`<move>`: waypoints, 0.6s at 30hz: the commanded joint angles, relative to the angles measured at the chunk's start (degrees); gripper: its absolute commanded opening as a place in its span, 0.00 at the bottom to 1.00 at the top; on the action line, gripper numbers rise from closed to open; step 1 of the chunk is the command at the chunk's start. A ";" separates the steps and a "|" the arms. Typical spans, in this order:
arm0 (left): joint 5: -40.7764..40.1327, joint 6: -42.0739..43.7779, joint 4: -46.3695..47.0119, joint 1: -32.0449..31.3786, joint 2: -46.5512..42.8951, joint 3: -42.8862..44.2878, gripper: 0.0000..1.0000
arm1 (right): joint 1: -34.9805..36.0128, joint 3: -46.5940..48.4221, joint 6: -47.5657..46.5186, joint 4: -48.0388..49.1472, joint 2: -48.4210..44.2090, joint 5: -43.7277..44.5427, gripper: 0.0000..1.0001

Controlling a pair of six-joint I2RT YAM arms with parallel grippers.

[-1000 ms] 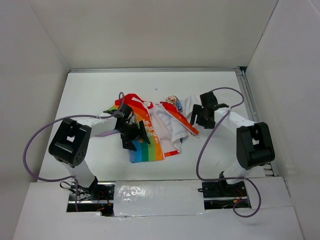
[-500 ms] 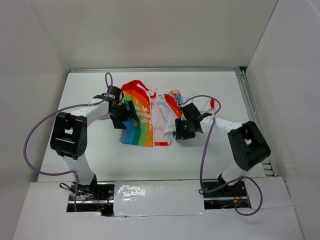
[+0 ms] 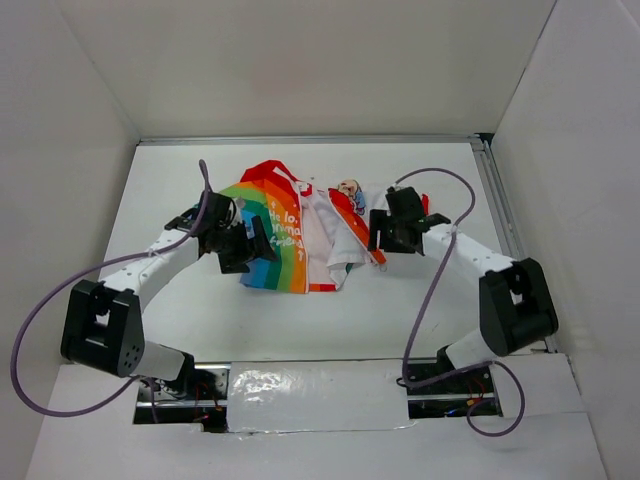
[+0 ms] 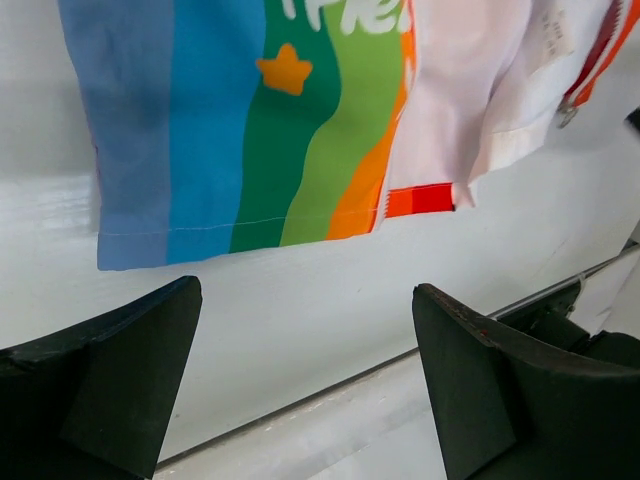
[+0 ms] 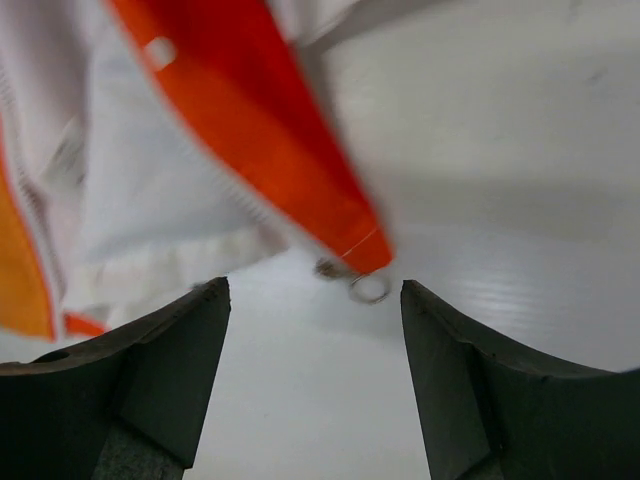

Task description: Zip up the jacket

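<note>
Jacket (image 3: 298,228) on table (image 3: 430,310), far-centre, unzipped | collar toward far wall, hem toward arms, long axis near-far | wide table margin nearside, both flanks | left gripper (image 4: 305,292) apart, at rainbow hem | right gripper (image 5: 312,290) apart, facing zipper pull (image 5: 367,288)

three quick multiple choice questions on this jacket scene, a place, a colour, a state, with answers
1. Where does the zipper pull sit? A) at the tip of the jacket's red trim B) on a blue stripe C) on a cuff
2. What colour is the star on the rainbow panel? A) white B) orange C) blue
3. The left gripper is: A) shut on the hem B) shut on a sleeve C) open, empty
A, the ring hangs off the trim's end; B, orange on green; C, its fingers stand apart.
</note>
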 commanded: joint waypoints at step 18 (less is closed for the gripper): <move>0.07 -0.43 4.73 -2.31 3.69 -2.07 0.99 | -3.34 8.29 -6.60 -2.24 17.26 -10.10 0.47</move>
